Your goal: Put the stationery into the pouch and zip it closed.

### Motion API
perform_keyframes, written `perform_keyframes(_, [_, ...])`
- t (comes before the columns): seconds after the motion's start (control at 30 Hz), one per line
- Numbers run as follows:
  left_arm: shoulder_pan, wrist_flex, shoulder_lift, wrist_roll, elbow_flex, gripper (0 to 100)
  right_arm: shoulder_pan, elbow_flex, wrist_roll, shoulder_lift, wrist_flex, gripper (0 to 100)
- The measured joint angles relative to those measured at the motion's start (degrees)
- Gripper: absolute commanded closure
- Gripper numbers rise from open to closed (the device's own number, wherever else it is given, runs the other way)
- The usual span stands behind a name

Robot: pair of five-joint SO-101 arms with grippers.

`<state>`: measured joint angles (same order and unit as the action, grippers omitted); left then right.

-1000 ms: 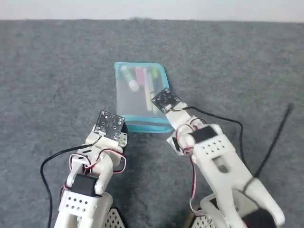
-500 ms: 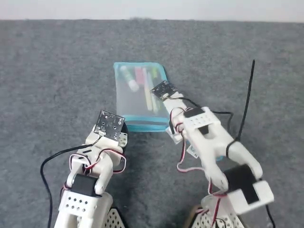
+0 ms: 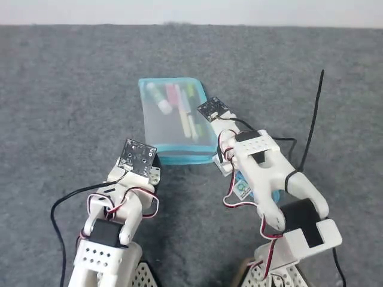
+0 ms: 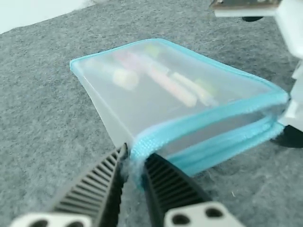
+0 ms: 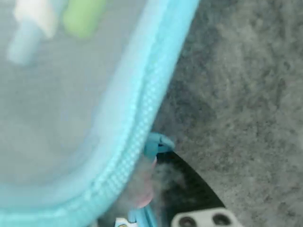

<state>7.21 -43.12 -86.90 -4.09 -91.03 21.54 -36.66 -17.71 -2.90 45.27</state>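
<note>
Pouch [image 3: 176, 122] flat on counter [image 3: 72, 89], pens [image 3: 179, 107] inside. Left hand [image 4: 134, 172] pinches its near corner, almost closed. Right hand [image 5: 156, 179] at zip pull [image 5: 157, 143] (grip unclear). Anchor corner; draw pull straight along edge.

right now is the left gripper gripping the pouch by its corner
Yes, the left wrist view shows the left gripper shut on the teal-edged near corner of the pouch.
</note>
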Motion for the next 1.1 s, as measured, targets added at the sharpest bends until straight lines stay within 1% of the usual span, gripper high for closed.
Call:
perform_keyframes(0.1, [0.0, 0.0, 0.0, 0.0, 0.0, 99, 0.09, -1.14, 0.0, 3.34, 1.85, 99.2])
perform_keyframes(0.2, [0.0, 0.0, 0.0, 0.0, 0.0, 99, 0.26, -5.45, 0.0, 10.37, 2.37, 99.2])
perform_keyframes(0.4, [0.0, 0.0, 0.0, 0.09, 0.0, 99, 0.35, -16.18, 0.0, 29.71, 3.16, 99.3])
perform_keyframes(0.53, [0.0, 0.0, 0.0, 0.09, 0.0, 99, 0.62, -18.37, 0.0, 42.81, 8.97, 99.3])
perform_keyframes(0.63, [0.0, 0.0, 0.0, 0.18, 0.0, 99, 3.43, -18.37, 0.09, 51.25, 14.07, 99.3])
perform_keyframes(0.77, [0.0, 0.0, 0.0, 0.18, 0.0, 99, 7.65, -18.46, -0.7, 58.73, 17.14, 99.3])
perform_keyframes(0.97, [-0.09, 0.0, 0.0, -0.18, 0.09, 99, 13.63, -16.0, -1.93, 63.82, 23.3, 99.3])
perform_keyframes(1.1, [-0.09, 0.0, 0.0, -0.18, 0.09, 99, 17.05, -12.57, -3.6, 64.79, 24.79, 99.3])
